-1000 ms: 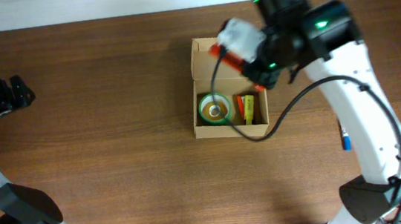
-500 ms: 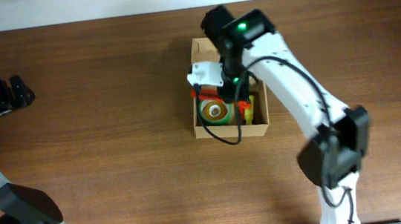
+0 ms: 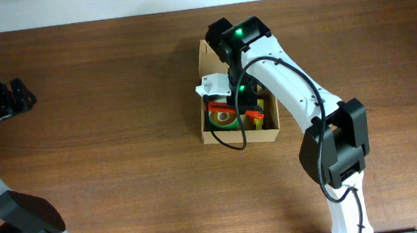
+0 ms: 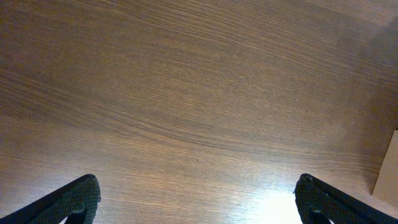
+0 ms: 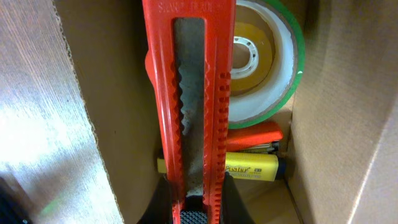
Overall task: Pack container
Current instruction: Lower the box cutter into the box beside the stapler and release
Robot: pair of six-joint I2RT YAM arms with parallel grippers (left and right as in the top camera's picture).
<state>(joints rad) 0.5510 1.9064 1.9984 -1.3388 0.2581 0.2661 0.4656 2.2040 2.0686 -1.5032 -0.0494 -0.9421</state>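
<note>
1. My right tool (image 5: 196, 210) is clamped on a red cutter (image 5: 221, 93). In the right wrist view its two fingers press against the cutter's handle end at 6 o'clock, with the body running straight up to 12 o'clock.
2. The cutter is held over the box (image 5: 339, 112), close along the cardboard wall at 9 o'clock in that view. I cannot tell whether it touches the floor or the things under it.
3. Just past the cutter at 2 o'clock lies a tape roll (image 5: 277, 74) with a green rim and a pale core, flat on the box floor and partly hidden by the cutter.
4. Below the roll, toward 5 o'clock, a short orange thing (image 5: 255, 135) sits touching a yellow one (image 5: 252, 167) with dark print that I cannot read fully.
5. From overhead the box is near the middle of the table (image 3: 122, 180), a little toward 12 o'clock. Its lid flap stands open on the 12 o'clock side. The roll is in its 9 o'clock half, the orange and yellow things in its 3 o'clock half, and the cutter is across the roll.
6. My left tool (image 4: 199, 202) is far off at the table's 9 o'clock edge, well apart from the box. Its fingertips (image 4: 78, 196) are spread wide over bare wood, holding nothing. A sliver of the box shows at 4 o'clock in its wrist view.
</note>
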